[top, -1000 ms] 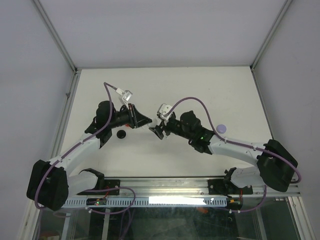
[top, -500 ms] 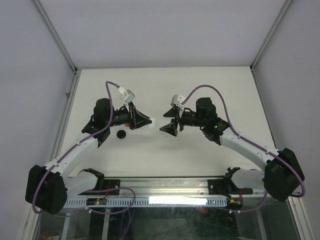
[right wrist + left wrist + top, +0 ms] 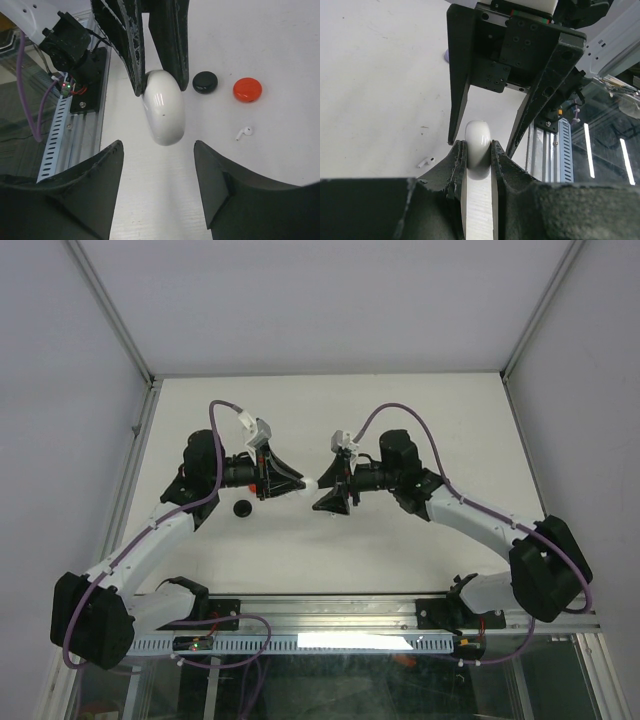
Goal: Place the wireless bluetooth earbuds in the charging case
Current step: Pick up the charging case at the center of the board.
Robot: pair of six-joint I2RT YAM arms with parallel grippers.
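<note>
My left gripper (image 3: pixel 479 146) is shut on a white oval charging case (image 3: pixel 479 145), held edge-on above the table and poking out past the fingertips. In the top view the case (image 3: pixel 311 484) sits between the two gripper tips. My right gripper (image 3: pixel 157 143) faces it, open, with its fingertips just short of the case (image 3: pixel 164 107) and one on each side. A white earbud (image 3: pixel 244 132) lies on the table below, and a second earbud is visible in the left wrist view. The second earbud lies under the right gripper.
A black round case (image 3: pixel 205 81) and a red round case (image 3: pixel 247 89) lie on the table near one earbud; the black case (image 3: pixel 241 508) sits under the left arm. The metal rail (image 3: pixel 330 615) with cables runs along the near edge.
The right arm has swung left to face the left gripper, and its jaws have narrowed somewhat. The left gripper, still holding the case, has edged right and turned toward it.
</note>
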